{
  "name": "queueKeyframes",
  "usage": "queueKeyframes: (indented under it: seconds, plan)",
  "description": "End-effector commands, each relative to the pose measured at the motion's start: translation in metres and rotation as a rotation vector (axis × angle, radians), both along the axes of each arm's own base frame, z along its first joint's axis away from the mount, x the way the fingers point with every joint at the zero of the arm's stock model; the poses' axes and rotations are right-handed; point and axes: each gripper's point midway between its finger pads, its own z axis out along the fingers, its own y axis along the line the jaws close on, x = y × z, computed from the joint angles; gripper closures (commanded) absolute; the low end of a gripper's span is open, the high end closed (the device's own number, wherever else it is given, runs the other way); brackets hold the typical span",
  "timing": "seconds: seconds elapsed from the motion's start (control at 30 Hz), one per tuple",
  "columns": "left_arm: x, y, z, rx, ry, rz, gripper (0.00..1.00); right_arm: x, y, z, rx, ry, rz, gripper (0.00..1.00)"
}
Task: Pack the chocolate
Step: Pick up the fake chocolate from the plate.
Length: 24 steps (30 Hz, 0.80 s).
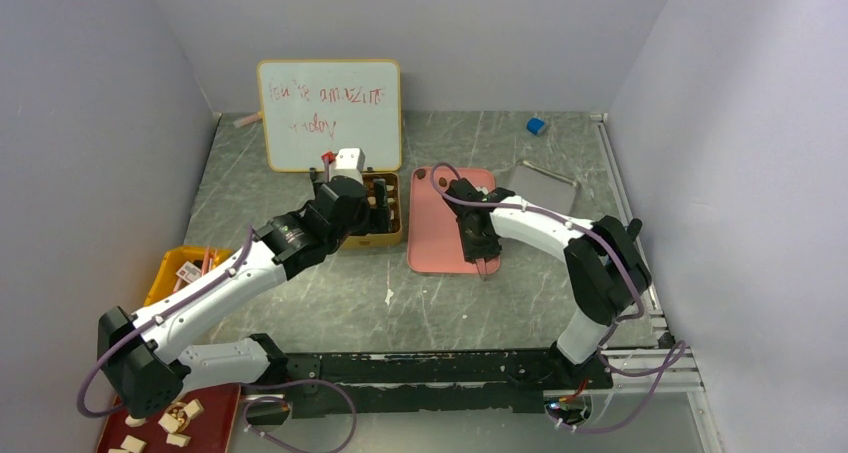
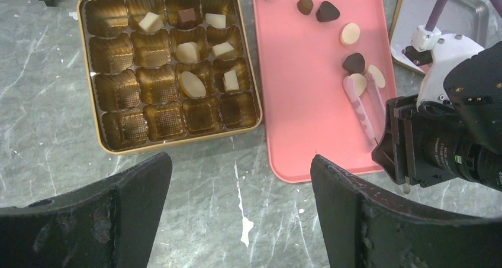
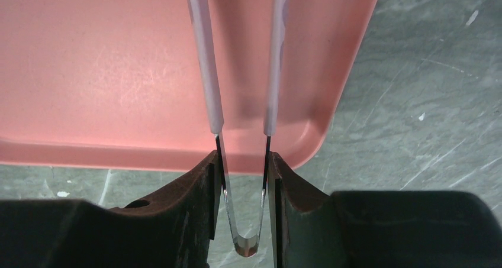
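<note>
Tweezers (image 3: 208,73) sit clamped in the right tool (image 3: 244,167), prongs apart over the pink tray (image 2: 296,102), tips beside two pale ovals. Left tool (image 2: 240,161) hangs wide apart, empty, above the tabletop (image 2: 35,132). Chocolate (image 2: 354,62): several pieces loose on the tray, seven in the gold box (image 2: 115,52). Step, as judged: picking the next piece. Needs a gentle squeeze, then a carry to a bare cup. Whiteboard (image 1: 330,113): red scrawl, perhaps "amazing today"; the rest is unreadable.

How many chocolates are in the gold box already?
7 chocolates in the box: three in the top row, two in the second, two in the third, all right of the leftmost column. None looks hidden.
</note>
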Motion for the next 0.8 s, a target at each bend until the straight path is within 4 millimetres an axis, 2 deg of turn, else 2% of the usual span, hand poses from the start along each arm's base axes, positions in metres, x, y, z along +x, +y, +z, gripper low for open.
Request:
queueKeyframes:
  seconds: [0.0, 0.17, 0.33, 0.6, 0.77]
  plan:
    - [0.009, -0.002, 0.021, -0.017, -0.053, 0.012, 0.08, 0.027, 0.010, 0.010, 0.032, -0.063, 0.011, 0.64]
    - [0.011, -0.002, 0.022, -0.013, -0.057, 0.018, 0.08, 0.032, 0.013, 0.010, 0.044, -0.061, 0.021, 0.67]
    - [0.010, 0.001, 0.022, -0.017, -0.057, 0.028, 0.08, 0.032, 0.014, 0.020, 0.057, -0.071, 0.029, 0.87]
    - [0.009, 0.003, 0.026, -0.039, -0.064, 0.040, 0.08, 0.032, 0.010, 0.055, 0.076, -0.133, 0.041, 0.97]
    - [0.008, 0.006, 0.029, -0.049, -0.071, 0.054, 0.08, 0.030, 0.013, 0.073, 0.105, -0.154, 0.063, 0.98]
